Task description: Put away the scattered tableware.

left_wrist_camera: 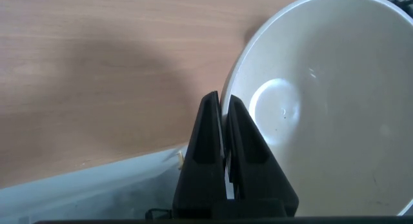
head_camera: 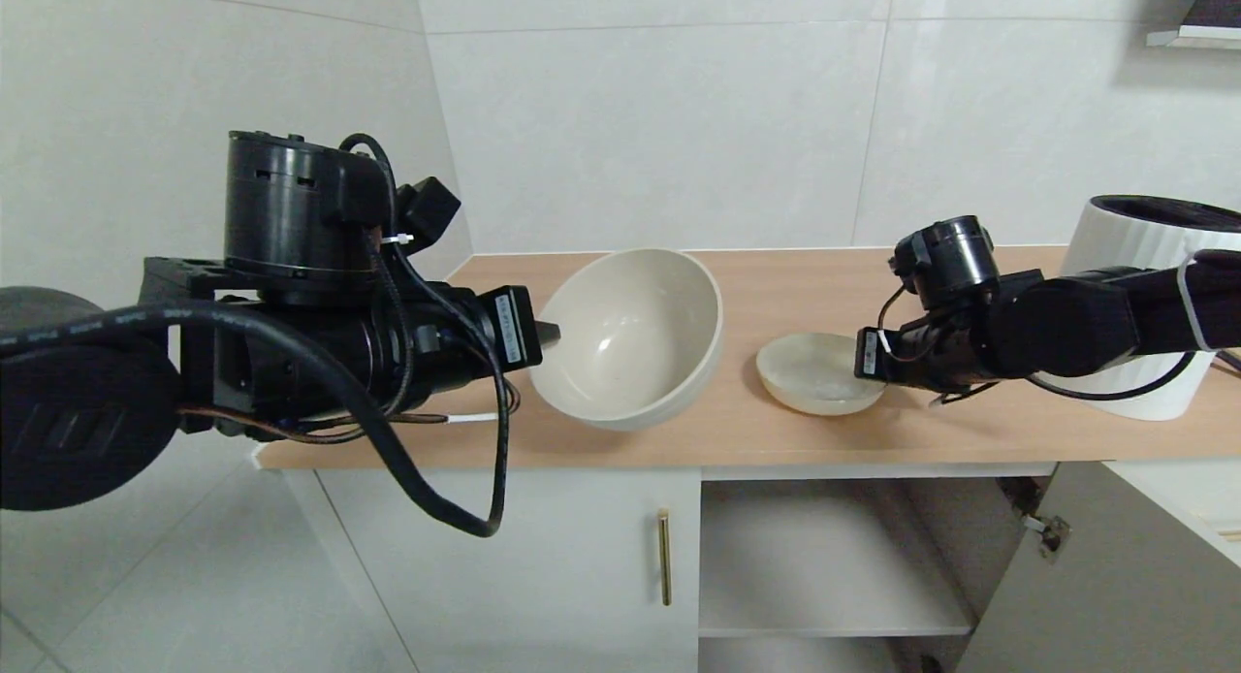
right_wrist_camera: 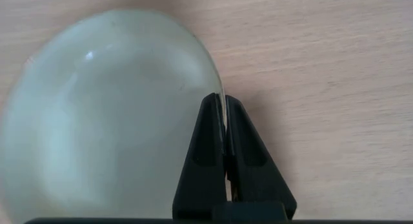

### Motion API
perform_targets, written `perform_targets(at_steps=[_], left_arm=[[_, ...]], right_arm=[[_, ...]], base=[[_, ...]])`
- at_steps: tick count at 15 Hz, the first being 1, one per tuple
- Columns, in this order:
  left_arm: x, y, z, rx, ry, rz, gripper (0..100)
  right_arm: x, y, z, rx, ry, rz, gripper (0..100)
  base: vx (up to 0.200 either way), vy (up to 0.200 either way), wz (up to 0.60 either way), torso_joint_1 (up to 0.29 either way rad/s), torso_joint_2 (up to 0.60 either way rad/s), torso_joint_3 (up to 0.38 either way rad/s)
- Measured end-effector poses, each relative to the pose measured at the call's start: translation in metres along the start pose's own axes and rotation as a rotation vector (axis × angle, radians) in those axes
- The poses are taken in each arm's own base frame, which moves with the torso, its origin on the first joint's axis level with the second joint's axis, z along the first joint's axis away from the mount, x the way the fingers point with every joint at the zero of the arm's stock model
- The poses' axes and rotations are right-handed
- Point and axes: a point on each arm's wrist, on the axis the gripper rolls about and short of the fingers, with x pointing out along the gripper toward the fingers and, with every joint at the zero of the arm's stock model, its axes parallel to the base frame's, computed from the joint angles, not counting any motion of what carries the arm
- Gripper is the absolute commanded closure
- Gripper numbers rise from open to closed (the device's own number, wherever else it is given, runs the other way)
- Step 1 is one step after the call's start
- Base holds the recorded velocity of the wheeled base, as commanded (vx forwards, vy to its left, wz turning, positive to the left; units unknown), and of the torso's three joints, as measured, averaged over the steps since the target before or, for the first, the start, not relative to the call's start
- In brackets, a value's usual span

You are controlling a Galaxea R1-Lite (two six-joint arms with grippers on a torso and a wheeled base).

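L hand (left_wrist_camera: 224,102) clamped on rim of big cream ceramic bowl (head_camera: 635,338), tilted at front edge of wooden worktop (head_camera: 795,285); R hand (right_wrist_camera: 224,102) pinching rim of small pale shallow dish (head_camera: 810,370), mid-worktop.

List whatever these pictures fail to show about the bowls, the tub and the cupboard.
- Head view: right rim of the small dish, behind the right pincer.
- Head view: right side of the white tub, cut by the edge and crossed by the right arm.
- Head view: the cupboard below its shelf, cut by the bottom edge.
- Left wrist view: far rim of the big bowl, past the edge.
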Motion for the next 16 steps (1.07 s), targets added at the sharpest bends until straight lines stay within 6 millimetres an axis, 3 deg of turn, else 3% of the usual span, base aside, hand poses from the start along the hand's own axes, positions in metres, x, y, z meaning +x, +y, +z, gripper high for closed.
perform_targets(at_steps=[4, 8, 14, 16], left_arm=[[-0.019, 0.004, -0.011, 0.050, 0.035, -0.043, 100], [-0.029, 0.012, -0.028, 0.052, 0.078, -0.023, 100], [-0.023, 0.016, -0.034, 0.048, 0.109, -0.008, 100], [-0.019, 0.017, -0.036, 0.049, 0.119, -0.005, 100]], right_arm=[[-0.046, -0.005, 0.005, 0.024, 0.063, 0.177, 100], [-0.086, -0.021, -0.014, 0.000, 0.107, 0.203, 100], [-0.098, -0.026, -0.026, -0.053, 0.111, 0.228, 100], [-0.099, -0.028, -0.026, -0.056, 0.109, 0.227, 100]], base=[[0.000, 0.000, 0.00, 0.000, 0.00, 0.000], [0.000, 0.000, 0.00, 0.000, 0.00, 0.000], [-0.167, 0.000, 0.00, 0.003, 0.00, 0.002], [0.000, 0.000, 0.00, 0.000, 0.00, 0.000]])
